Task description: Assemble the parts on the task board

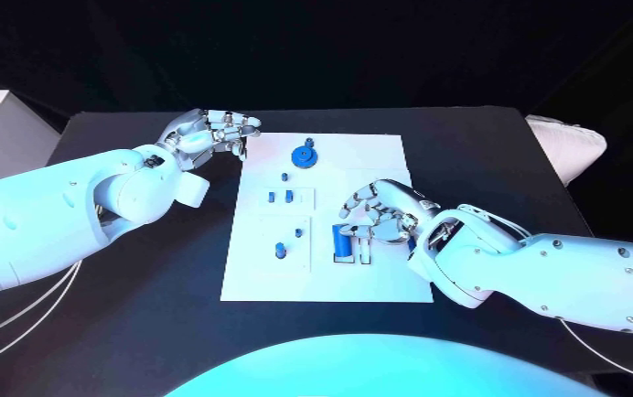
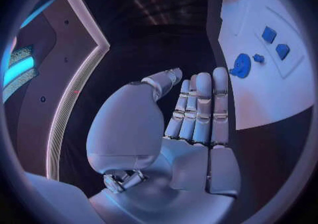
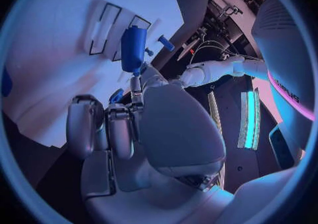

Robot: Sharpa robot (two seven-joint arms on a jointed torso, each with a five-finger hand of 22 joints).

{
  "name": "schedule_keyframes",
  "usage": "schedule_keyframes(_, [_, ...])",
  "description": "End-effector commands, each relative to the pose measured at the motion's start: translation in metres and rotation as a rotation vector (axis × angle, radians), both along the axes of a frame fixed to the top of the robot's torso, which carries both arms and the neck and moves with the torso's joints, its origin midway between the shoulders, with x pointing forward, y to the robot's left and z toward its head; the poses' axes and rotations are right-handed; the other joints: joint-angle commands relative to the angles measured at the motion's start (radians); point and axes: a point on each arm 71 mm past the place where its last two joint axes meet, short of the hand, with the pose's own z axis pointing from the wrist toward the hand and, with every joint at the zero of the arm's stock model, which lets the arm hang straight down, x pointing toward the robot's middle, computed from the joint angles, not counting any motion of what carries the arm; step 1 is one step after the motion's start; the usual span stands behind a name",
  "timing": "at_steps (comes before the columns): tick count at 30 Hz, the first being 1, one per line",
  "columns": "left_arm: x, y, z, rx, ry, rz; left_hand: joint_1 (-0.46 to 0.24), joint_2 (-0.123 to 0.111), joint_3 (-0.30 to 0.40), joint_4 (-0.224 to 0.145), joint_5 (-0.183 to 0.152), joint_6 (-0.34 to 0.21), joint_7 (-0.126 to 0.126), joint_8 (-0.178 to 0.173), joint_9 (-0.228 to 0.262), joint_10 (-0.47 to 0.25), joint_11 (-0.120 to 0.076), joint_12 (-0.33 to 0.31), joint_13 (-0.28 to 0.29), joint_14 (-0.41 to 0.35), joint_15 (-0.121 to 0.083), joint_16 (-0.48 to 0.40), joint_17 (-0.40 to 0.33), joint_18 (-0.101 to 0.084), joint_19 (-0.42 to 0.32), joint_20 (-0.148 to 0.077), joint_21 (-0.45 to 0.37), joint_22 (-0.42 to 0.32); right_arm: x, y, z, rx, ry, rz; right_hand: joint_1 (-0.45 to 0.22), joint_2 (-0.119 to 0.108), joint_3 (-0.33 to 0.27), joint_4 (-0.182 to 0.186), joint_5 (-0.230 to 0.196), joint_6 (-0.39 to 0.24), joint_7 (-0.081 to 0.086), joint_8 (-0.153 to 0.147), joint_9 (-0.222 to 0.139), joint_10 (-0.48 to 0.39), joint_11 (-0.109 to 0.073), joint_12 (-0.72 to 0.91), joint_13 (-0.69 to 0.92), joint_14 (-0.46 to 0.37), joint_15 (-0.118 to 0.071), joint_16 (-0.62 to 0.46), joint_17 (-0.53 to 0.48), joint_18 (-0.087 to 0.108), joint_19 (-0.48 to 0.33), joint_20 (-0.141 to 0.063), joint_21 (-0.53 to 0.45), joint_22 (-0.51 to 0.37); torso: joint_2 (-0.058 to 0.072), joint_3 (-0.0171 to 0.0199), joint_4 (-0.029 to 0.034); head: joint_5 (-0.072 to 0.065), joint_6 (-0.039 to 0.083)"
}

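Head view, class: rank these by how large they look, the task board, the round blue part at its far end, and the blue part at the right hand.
1. task board
2. round blue part
3. blue part at the right hand, partly hidden by fingers, so its place below the round part is unsure.

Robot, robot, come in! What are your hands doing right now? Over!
Left hand open, beside white task board. Right hand over board, pinching long blue block. Round blue disc untouched. Nothing in the way.

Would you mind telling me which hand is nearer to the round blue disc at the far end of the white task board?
Left. The left hand hovers just beside the round blue disc, off the board's edge; the right hand is down at the near end.
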Motion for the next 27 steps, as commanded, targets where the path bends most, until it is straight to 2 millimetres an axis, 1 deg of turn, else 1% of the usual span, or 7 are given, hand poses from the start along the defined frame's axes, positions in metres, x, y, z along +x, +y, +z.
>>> schedule_keyframes(1, [-0.0007, -0.002, 0.0007, -0.011, 0.0, -0.016, 0.0, 0.006, -0.001, 0.007, 0.0, -0.008, 0.0, 0.006, -0.001, -0.004, -0.001, 0.004, -0.001, -0.006, 0.003, -0.002, -0.002, 0.008, 0.009, -0.002, -0.004, -0.001, -0.0021, 0.0034, -0.0045, -0.063, 0.012, 0.05, 0.012, 0.0, 0.018, 0.0, -0.001, 0.009, -0.001, -0.005, -0.003, 0.026, -0.006, -0.001, 0.141, 0.099, -0.006, 0.002, 0.242, -0.001, 0.037, 0.003, 0.003, 0.196, -0.001, -0.0003, -0.0031, 0.001, 0.0])
schedule_keyframes(6, [-0.0007, -0.0022, 0.0006, -0.011, 0.0, -0.018, 0.001, 0.009, 0.0, 0.008, 0.001, -0.007, 0.0, 0.007, 0.0, -0.004, -0.001, 0.005, -0.002, -0.006, 0.003, -0.002, -0.002, 0.008, 0.009, -0.002, -0.005, -0.002, -0.0025, 0.0048, -0.0076, -0.087, 0.029, 0.064, 0.004, -0.004, 0.061, -0.001, 0.005, 0.026, -0.007, -0.003, -0.007, 0.03, -0.011, 0.004, 0.143, 0.1, -0.01, 0.004, 0.245, -0.002, 0.04, -0.001, 0.01, 0.199, -0.002, 0.0004, -0.0025, 0.0, 0.0])
schedule_keyframes(10, [-0.0006, -0.0019, 0.0005, -0.01, 0.001, -0.018, 0.002, 0.01, 0.0, 0.008, 0.001, -0.006, 0.0, 0.008, 0.0, -0.004, -0.001, 0.005, -0.002, -0.006, 0.002, -0.002, -0.002, 0.008, 0.009, -0.002, -0.005, -0.002, -0.0026, 0.0053, -0.0091, -0.101, 0.039, 0.072, -0.005, 0.006, 0.133, -0.006, 0.006, 0.044, -0.017, 0.007, -0.006, 0.037, -0.02, 0.015, 0.15, 0.101, -0.016, 0.005, 0.249, -0.004, 0.043, -0.006, 0.018, 0.203, -0.001, -0.0002, -0.0028, 0.0, 0.0])
schedule_keyframes(18, [-0.0007, -0.0014, 0.0004, -0.009, 0.002, -0.016, 0.003, 0.011, 0.001, 0.008, 0.001, -0.006, 0.0, 0.008, 0.0, -0.004, -0.001, 0.006, -0.002, -0.006, 0.002, -0.002, -0.002, 0.008, 0.01, -0.002, -0.005, -0.002, -0.0018, 0.0048, -0.0099, -0.114, 0.035, 0.068, -0.073, -0.014, 0.324, -0.035, -0.054, 0.043, -0.03, 0.059, 0.014, 0.051, -0.029, 0.034, 0.162, 0.102, -0.027, 0.007, 0.252, -0.006, 0.046, -0.017, 0.025, 0.208, -0.001, -0.0011, -0.0015, -0.002, 0.0])
schedule_keyframes(19, [-0.0007, -0.0013, 0.0004, -0.009, 0.002, -0.016, 0.003, 0.011, 0.001, 0.008, 0.001, -0.006, 0.0, 0.008, 0.0, -0.004, -0.001, 0.006, -0.002, -0.006, 0.002, -0.002, -0.002, 0.008, 0.01, -0.002, -0.005, -0.002, -0.0016, 0.0048, -0.0101, -0.116, 0.035, 0.067, -0.095, -0.009, 0.378, -0.045, -0.109, 0.035, -0.028, 0.068, 0.017, 0.051, -0.03, 0.033, 0.162, 0.102, -0.026, 0.007, 0.252, -0.006, 0.046, -0.017, 0.025, 0.209, -0.002, -0.0011, -0.0014, -0.002, 0.0])
schedule_keyframes(21, [-0.0007, -0.0011, 0.0003, -0.008, 0.003, -0.016, 0.002, 0.013, 0.001, 0.01, 0.001, -0.006, 0.0, 0.008, -0.001, -0.004, -0.001, 0.006, -0.002, -0.006, 0.002, -0.002, -0.002, 0.008, 0.01, -0.002, -0.006, -0.002, -0.0012, 0.0046, -0.0105, -0.122, 0.035, 0.065, -0.136, -0.016, 0.444, -0.064, -0.134, 0.029, -0.026, 0.084, 0.022, 0.051, -0.028, 0.033, 0.162, 0.102, -0.025, 0.007, 0.252, -0.005, 0.046, -0.016, 0.022, 0.209, -0.002, -0.0011, -0.0015, -0.002, 0.0])
schedule_keyframes(27, [-0.0005, 0.0, 0.0, -0.005, 0.006, -0.013, 0.007, 0.021, 0.005, 0.01, 0.002, -0.005, -0.002, 0.012, 0.0, -0.006, -0.002, 0.007, -0.002, -0.006, 0.001, -0.002, -0.002, 0.008, 0.012, -0.003, -0.007, -0.003, -0.0006, 0.0041, -0.0115, -0.133, 0.032, 0.057, -0.182, -0.026, 0.496, -0.088, -0.136, 0.02, -0.026, 0.099, 0.028, 0.051, -0.028, 0.032, 0.162, 0.101, -0.025, 0.006, 0.251, -0.005, 0.046, -0.016, 0.02, 0.209, -0.002, -0.0007, -0.0023, -0.002, 0.0])
